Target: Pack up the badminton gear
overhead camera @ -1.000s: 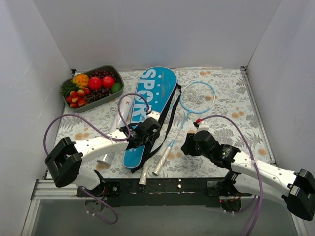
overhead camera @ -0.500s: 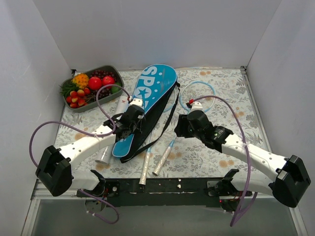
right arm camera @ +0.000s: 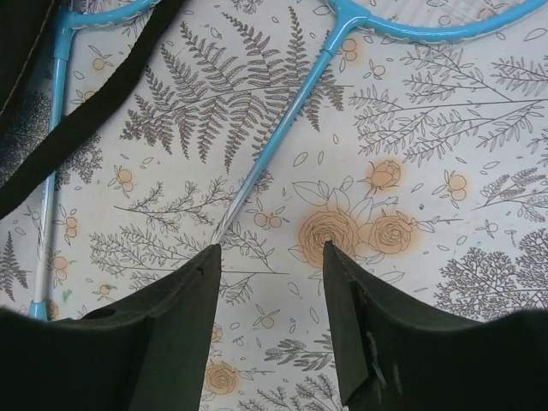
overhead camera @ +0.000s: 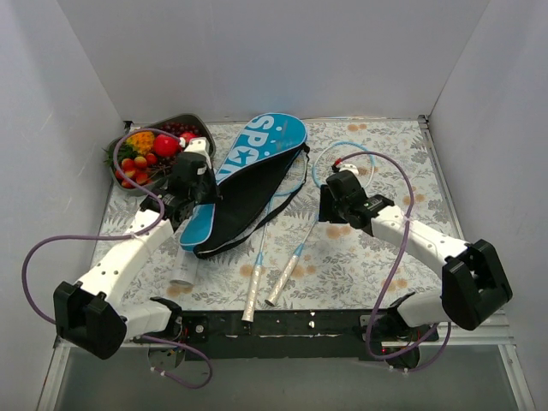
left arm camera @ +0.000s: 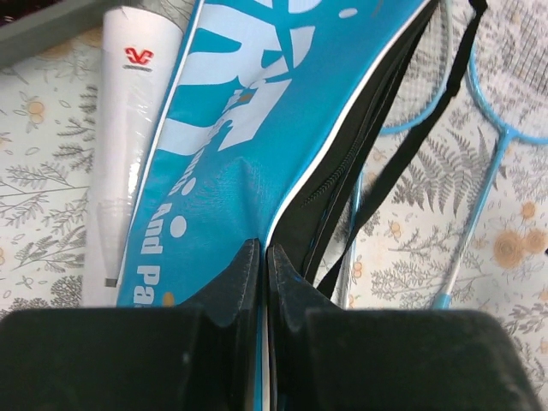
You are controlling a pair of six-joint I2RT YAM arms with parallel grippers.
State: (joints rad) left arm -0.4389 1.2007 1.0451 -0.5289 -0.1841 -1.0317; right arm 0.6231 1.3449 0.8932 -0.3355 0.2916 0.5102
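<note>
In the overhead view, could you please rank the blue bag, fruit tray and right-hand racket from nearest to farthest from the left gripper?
1. Blue bag: pinched in the left gripper itself.
2. Fruit tray: just behind it, in the back-left corner.
3. Right-hand racket: farthest, beyond the bag on the right.

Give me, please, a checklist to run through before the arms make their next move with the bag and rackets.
1. Left gripper holding the bag: ok, shut on the edge of the blue flap.
2. Bag mouth open: ok, the black inside shows along the zip.
3. Right gripper ready to pick: ok, open with nothing between its fingers, and one racket has its shaft just beside them.
4. Strap clear of the rackets: not ok, it lies across the shaft of the other racket.
5. Shuttlecock tube free of the bag: cannot tell, it lies right against the flap's edge.
</note>
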